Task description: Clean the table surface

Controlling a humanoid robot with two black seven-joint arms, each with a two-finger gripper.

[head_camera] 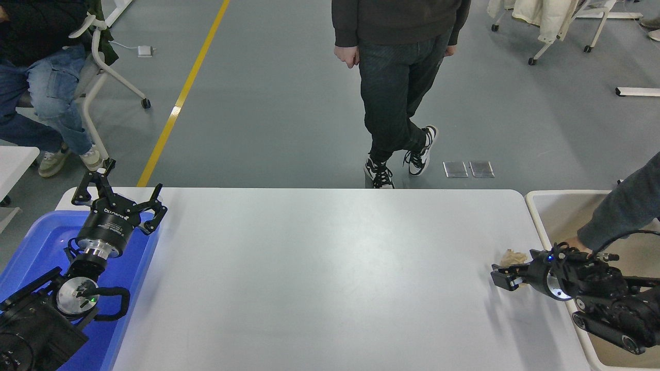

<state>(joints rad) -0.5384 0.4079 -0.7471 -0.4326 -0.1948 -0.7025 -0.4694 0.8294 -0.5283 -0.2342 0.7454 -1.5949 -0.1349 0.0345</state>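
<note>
1. The left pincer (117, 198) is hanging with its fingers spread wide and nothing between them, over the far rim of the blue tub (36, 247) at the left edge of the surface; its arm is parked at the near left, probably just to keep it out of the working area.
2. The table surface (319, 268) is filling the middle of the view, bare and white across its whole width except at the far right.
3. A person (397, 77) is standing beyond the far edge, cut off around the waist by the top of the view.
4. A crumpled scrap of brownish paper (511, 256) is lying near the right edge of the surface, apparently the litter to be cleared.
5. The right pincer (508, 281) is sitting low, just on the near side of the paper and pointing left; I cannot tell whether it is gripping the scrap or only touching it, since the fingers are overlapping it and looking narrow.
6. The beige bin (546, 198) is standing right beside the surface, likely to receive the litter; a grey sleeve (621, 211) is reaching over it, its hand hidden behind the arm.
</note>
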